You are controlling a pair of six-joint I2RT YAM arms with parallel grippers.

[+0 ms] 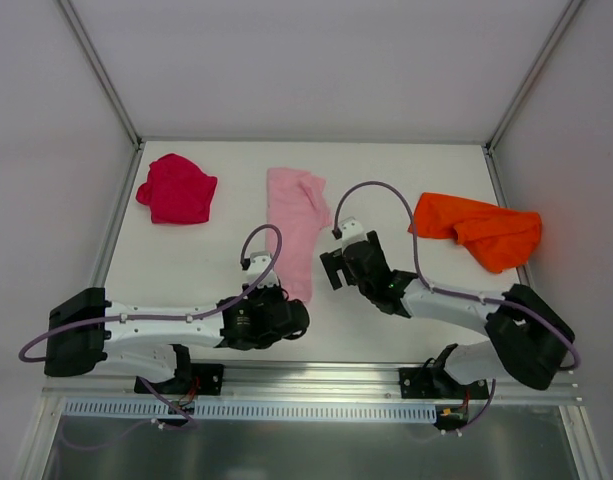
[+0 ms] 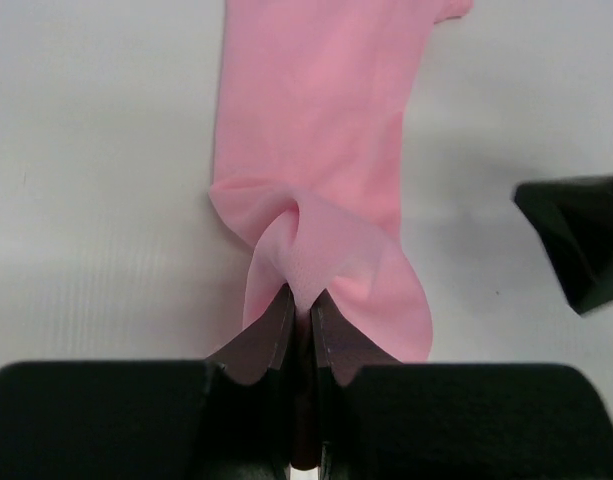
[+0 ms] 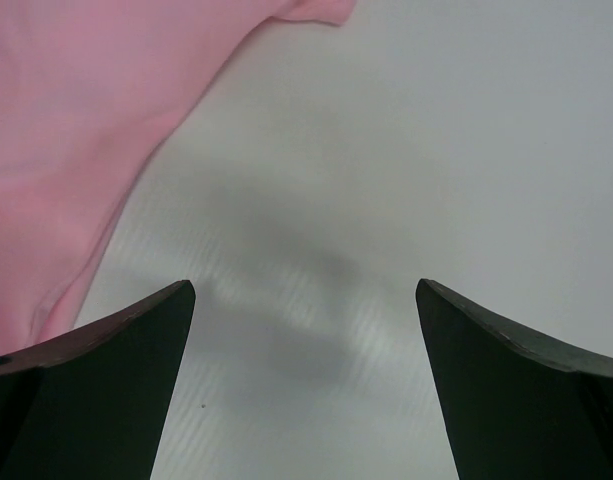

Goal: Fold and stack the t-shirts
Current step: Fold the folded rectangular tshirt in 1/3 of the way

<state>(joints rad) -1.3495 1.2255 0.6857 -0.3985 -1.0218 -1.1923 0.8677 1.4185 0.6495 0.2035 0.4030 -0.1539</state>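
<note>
Top external view: white table (image 1: pixel 416 180) holds all three shirts, none stacked. The pink t-shirt (image 1: pixel 298 225) lies mid-table as a long narrow strip running 12 to 6 o'clock. It looks part-folded, with the sides already in. The orange t-shirt (image 1: pixel 481 228) sits at 2 o'clock and the red t-shirt (image 1: pixel 178 190) at 10 o'clock. Both are bunched and unfolded, well apart from the pink one.

Left gripper (image 2: pixel 301 305) is clamped on the pink strip's 6 o'clock hem, and the left wrist view shows cloth puckered up into the closed jaws. Right gripper (image 3: pixel 304 290) has its jaws wide apart and holds nothing. It hovers over bare table just beside the strip's 4 o'clock edge.

Step in hand, my read: the lengthwise fold of pink. The next move needs the pinched hem lifted and carried toward 12 o'clock, then laid square on the far end. The right gripper could take the other hem corner, since a single pinch risks a skewed fold.
</note>
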